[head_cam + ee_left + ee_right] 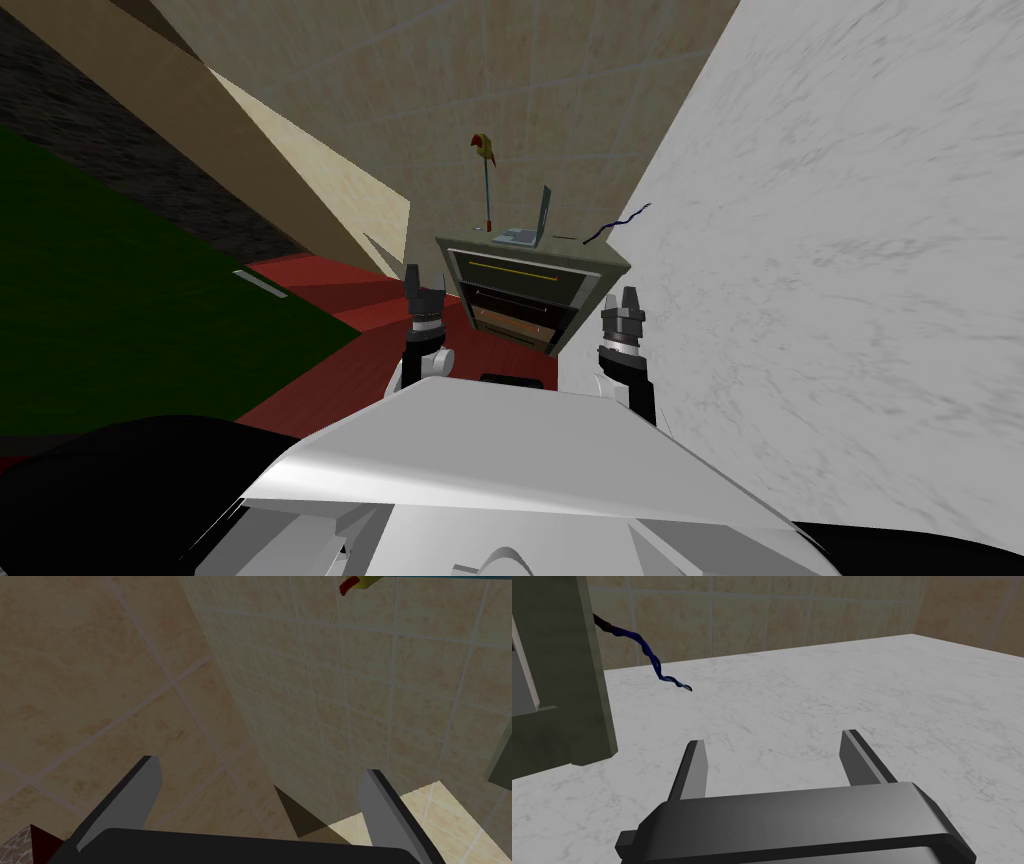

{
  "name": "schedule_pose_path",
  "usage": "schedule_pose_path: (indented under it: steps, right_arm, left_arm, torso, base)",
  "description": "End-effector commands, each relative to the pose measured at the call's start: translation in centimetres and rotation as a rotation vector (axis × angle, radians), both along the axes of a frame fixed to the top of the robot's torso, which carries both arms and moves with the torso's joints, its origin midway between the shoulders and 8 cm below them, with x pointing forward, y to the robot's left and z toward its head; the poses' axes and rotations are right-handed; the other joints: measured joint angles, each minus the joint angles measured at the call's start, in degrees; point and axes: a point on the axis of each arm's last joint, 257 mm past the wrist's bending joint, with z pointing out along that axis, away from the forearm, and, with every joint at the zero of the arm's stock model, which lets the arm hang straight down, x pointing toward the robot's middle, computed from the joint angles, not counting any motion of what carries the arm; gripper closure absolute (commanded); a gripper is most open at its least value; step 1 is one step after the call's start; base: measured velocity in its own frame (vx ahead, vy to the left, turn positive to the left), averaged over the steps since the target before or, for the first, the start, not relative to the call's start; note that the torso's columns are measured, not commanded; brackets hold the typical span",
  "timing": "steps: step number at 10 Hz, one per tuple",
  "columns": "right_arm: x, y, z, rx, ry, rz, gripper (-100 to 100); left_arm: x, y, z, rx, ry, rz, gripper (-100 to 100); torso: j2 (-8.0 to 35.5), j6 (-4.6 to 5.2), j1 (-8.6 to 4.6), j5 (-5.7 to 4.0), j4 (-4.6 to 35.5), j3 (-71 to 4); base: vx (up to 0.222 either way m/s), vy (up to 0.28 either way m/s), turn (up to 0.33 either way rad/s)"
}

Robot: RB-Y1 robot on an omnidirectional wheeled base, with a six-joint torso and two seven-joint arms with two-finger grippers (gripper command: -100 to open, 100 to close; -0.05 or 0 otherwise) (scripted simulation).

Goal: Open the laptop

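Both arms are up in front of the drawer cabinet [530, 290], and the laptop [528, 232] sits on its top, well apart from either tool. Its lid looks to be standing up from the base, though it is small from here and I can't judge the angle.

The left tool [423, 288] is released, with its 2 fingers [145, 786] spread wide and nothing between them, pointing at tiled wall. The right tool [628, 303] is also released and empty. It is close beside the white marbled surface [822, 691], with the cabinet's side on its other flank.

There are 3 risks from here, as I judge it:

- **The stick:** A thin stick with a red and yellow bird [484, 150] on top stands just beside the laptop. A reach from the left could clip it and knock it over.
- **The twisted stick:** A thin, twisted blue stick stands up from the right of the cabinet's top, so a right-hand approach could snag it and knock it over.
- **The lid:** It is thin. A push low on it or off-centre would likely slide the whole machine back rather than swing the hinge.

The right arm also has little room against that marbled surface, so a wide swing could scrape it.
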Motion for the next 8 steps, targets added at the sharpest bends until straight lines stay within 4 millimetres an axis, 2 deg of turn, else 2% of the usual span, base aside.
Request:
schedule_pose_path:
  steps: [1,8]
  right_arm:
    - [0.00,0.00,0.00,0.000,0.000,0.000,0]
    - [-0.01,0.00,0.02,0.000,0.000,0.000,0]
  left_arm:
    - [0.00,0.00,0.00,0.000,0.000,0.000,0]
    - [-0.01,0.00,0.01,0.000,0.000,0.000,0]
  torso:
    - [2.3,0.00,0.00,0.00,2.3,-4.7]
    - [31.2,0.00,0.00,0.00,31.1,-62.3]
  base:
    - [0.000,0.000,0.000]
    - [0.000,0.000,0.000]
